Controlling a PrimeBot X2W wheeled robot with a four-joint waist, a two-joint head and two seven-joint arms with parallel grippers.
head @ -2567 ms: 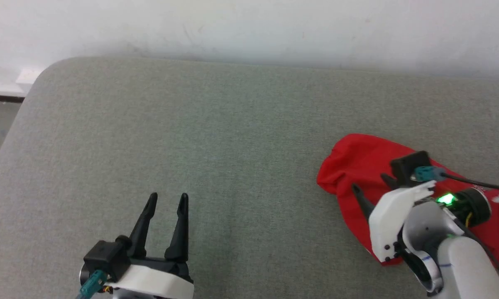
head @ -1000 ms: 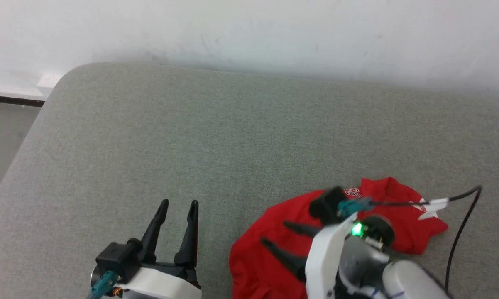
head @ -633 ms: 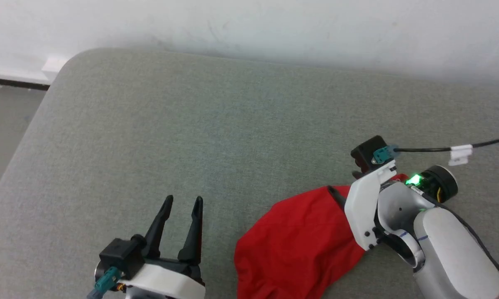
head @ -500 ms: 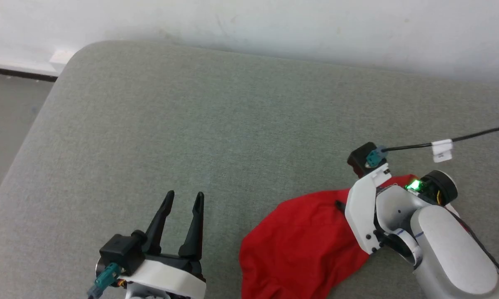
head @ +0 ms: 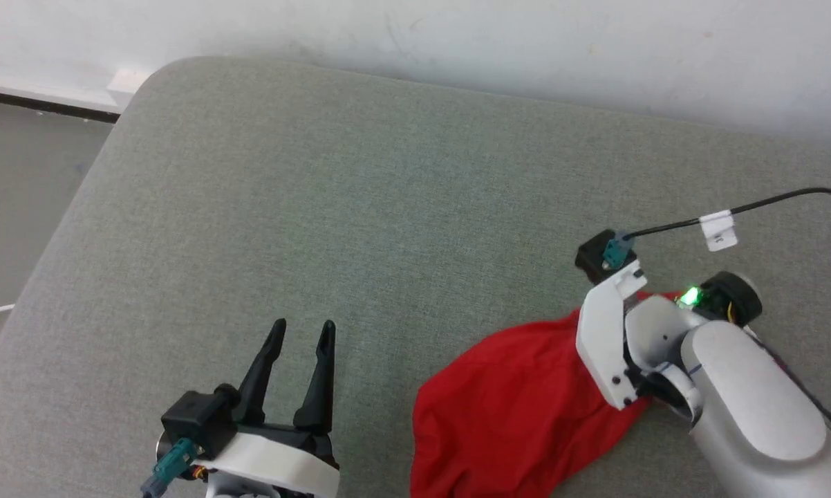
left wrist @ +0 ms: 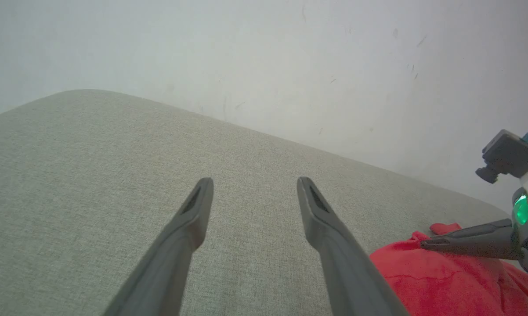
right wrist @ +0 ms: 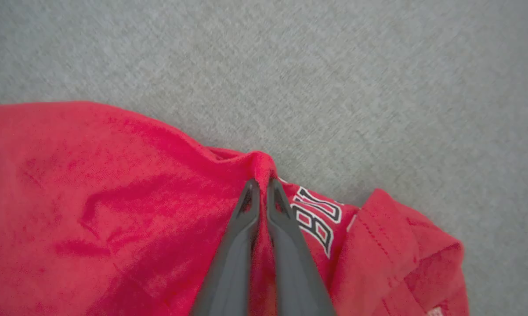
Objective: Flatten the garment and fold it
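The garment (head: 519,401) is a crumpled bright red heap at the lower right of the grey cushion (head: 360,200). In the right wrist view my right gripper (right wrist: 260,183) is shut on a pinched ridge of the garment (right wrist: 114,197) near its far edge, beside white-outlined lettering (right wrist: 316,217). In the head view the white right wrist hides those fingers. My left gripper (head: 302,330) stands open and empty over bare cushion at the lower left, well apart from the garment. The left wrist view shows its spread fingers (left wrist: 189,219), with the garment (left wrist: 444,281) and the right arm's finger (left wrist: 470,239) at the right.
A white wall (head: 457,34) runs behind the cushion. The cushion's rounded corner (head: 153,76) is at the upper left, with grey floor (head: 21,173) beyond it. A black cable (head: 789,200) with a white tag loops off the right wrist over the cushion.
My right gripper's fingers have shut on a fold of the garment. The camera has shifted, so the scene sits further right. My left gripper has stayed open.
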